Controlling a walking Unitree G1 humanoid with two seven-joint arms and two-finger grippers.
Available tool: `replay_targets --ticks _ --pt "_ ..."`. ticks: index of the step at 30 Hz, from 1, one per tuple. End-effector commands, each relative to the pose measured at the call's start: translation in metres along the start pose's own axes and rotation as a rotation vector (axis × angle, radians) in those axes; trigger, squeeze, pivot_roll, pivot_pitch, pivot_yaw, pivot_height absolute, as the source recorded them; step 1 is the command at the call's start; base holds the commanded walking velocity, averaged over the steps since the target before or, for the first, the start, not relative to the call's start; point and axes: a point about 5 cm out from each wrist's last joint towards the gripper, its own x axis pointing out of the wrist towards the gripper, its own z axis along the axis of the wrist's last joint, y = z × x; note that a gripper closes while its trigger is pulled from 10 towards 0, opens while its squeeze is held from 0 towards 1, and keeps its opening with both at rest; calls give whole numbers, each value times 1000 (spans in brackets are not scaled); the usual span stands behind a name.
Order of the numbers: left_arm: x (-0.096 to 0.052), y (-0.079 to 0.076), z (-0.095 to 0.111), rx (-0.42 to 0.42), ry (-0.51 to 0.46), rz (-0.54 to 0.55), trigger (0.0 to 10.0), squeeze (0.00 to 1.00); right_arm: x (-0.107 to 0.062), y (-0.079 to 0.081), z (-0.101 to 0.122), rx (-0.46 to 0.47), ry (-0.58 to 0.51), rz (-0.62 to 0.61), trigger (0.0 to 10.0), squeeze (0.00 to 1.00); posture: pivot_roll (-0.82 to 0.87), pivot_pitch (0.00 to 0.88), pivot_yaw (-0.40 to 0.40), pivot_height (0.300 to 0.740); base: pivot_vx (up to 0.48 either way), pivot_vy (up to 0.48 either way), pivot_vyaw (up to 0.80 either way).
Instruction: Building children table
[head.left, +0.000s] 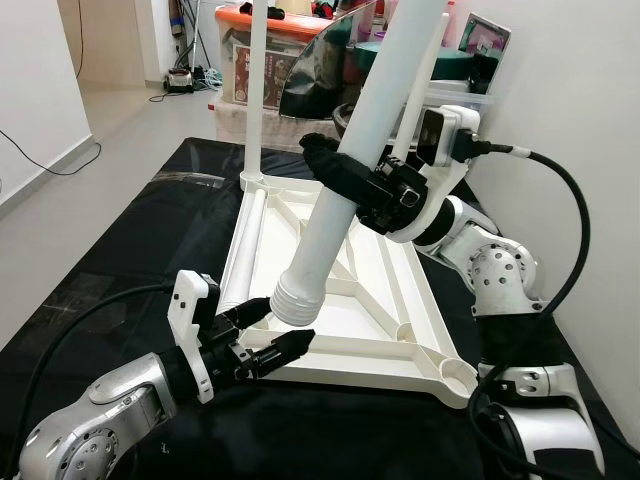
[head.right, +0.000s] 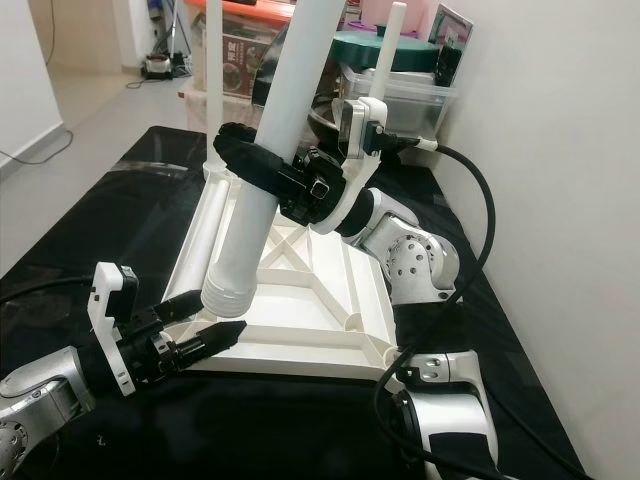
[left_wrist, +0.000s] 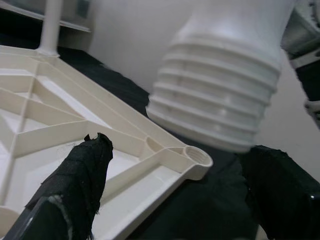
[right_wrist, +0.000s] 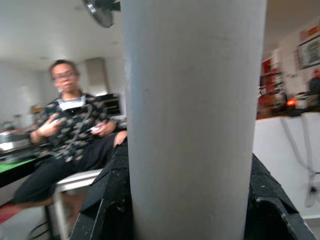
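Right end effector (head.left: 345, 175) grasps table leg (head.left: 340, 210); left end effector (head.left: 268, 340), released, below.

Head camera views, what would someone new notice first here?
The big white table leg, tilted and clamped in the right tool, its ridged end hanging over the upside-down white tabletop on the black surface. Just below that end, the left tool sits open by the tabletop's near edge. Two legs already stand upright at the far corners.

Clear storage bins (head.left: 262, 62) stand beyond a black mat (head.left: 120, 260); a seated person (right_wrist: 70, 142) watches.
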Motion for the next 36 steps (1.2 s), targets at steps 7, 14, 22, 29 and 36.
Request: replay_targets --ticks 7,14,22,29,36 --pt "13 -15 2 19 43 -174 10000 0 6 15 -17 42 70 108 0 0 134 0 -144 740 0 0 0" --pt "22 -26 4 49 76 -287 10000 0 7 17 -29 70 96 115 0 0 129 0 -137 740 0 0 0" --pt "22 -27 -2 41 118 -316 10000 0 8 19 -30 81 100 117 0 0 125 0 -132 740 0 0 0" --pt "17 -28 -6 31 119 -321 0 0 8 17 -28 75 99 102 0 0 128 0 -141 740 0 0 0" --pt "15 -28 -7 40 112 -324 0 0 10 16 -25 74 92 93 0 0 125 0 -139 740 0 0 0"
